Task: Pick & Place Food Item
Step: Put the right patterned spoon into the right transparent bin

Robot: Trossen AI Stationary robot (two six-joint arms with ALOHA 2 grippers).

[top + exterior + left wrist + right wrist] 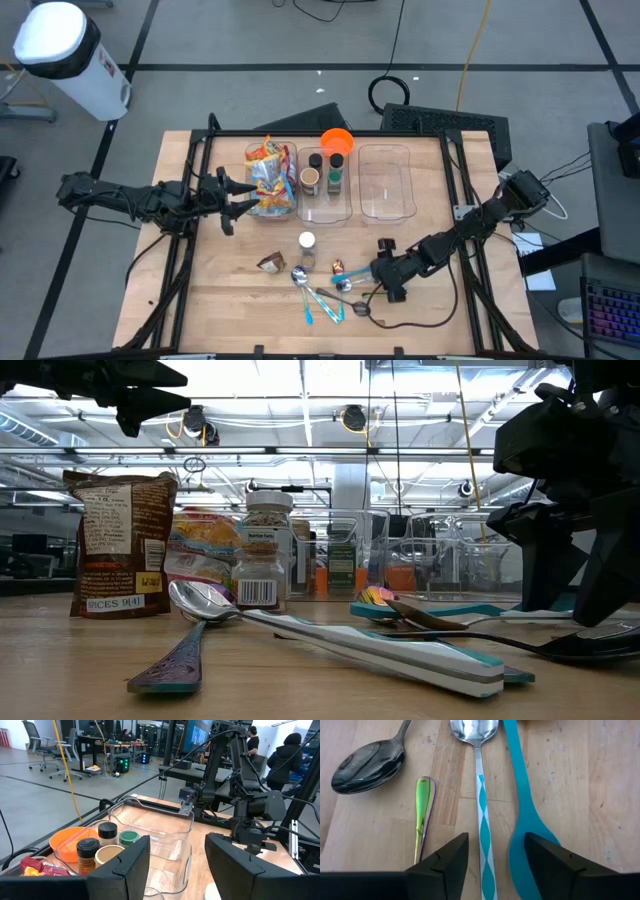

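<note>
A white-lidded spice jar (306,243) and a brown spice packet (270,262) stand upright on the table's middle; both show in the low view, the jar (262,555) and the packet (118,540). Snack bags (268,178) lie in the left clear bin. My left gripper (232,203) is open and empty, raised beside that bin's left side, with its fingers (125,870) pointing toward the bins. My right gripper (375,272) is open and empty, low over several spoons (320,295); its fingers (445,857) stand above a teal-patterned spoon handle (481,805).
Three clear bins stand in a row at the back: the left one (290,150), a middle one (345,210) with spice jars (322,172), and a right one (385,215). An orange bowl (337,141) stands behind them. A black spoon (367,765) and a teal utensil (525,820) lie by my right gripper.
</note>
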